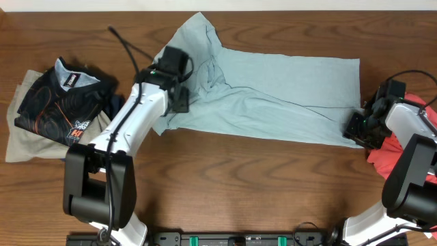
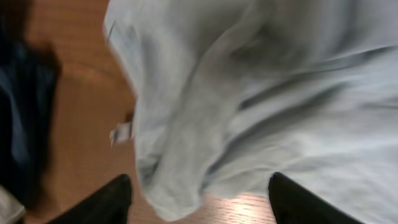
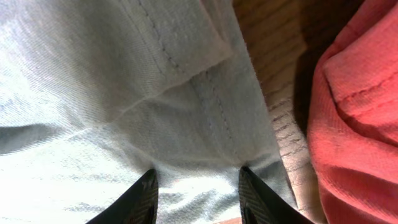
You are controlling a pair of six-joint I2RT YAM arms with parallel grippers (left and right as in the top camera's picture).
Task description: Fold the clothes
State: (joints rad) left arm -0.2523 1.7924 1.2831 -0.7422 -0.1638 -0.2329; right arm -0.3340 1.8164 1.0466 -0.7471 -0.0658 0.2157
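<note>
A light grey-blue garment [image 1: 273, 89] lies spread across the wooden table, bunched and wrinkled at its left end. My left gripper [image 1: 180, 96] hovers over that bunched end. In the left wrist view its fingers [image 2: 199, 202] are wide open with a fold of the garment [image 2: 249, 93] just ahead of them; the view is blurred. My right gripper [image 1: 356, 128] is at the garment's lower right corner. In the right wrist view its fingers [image 3: 196, 190] are apart and rest on the garment's hemmed edge [image 3: 124, 93].
A dark printed shirt [image 1: 61, 102] lies folded on a beige cloth [image 1: 27, 147] at the far left. A red garment [image 1: 392, 147] is heaped at the right edge, just beside the right gripper, and also shows in the right wrist view [image 3: 360, 112].
</note>
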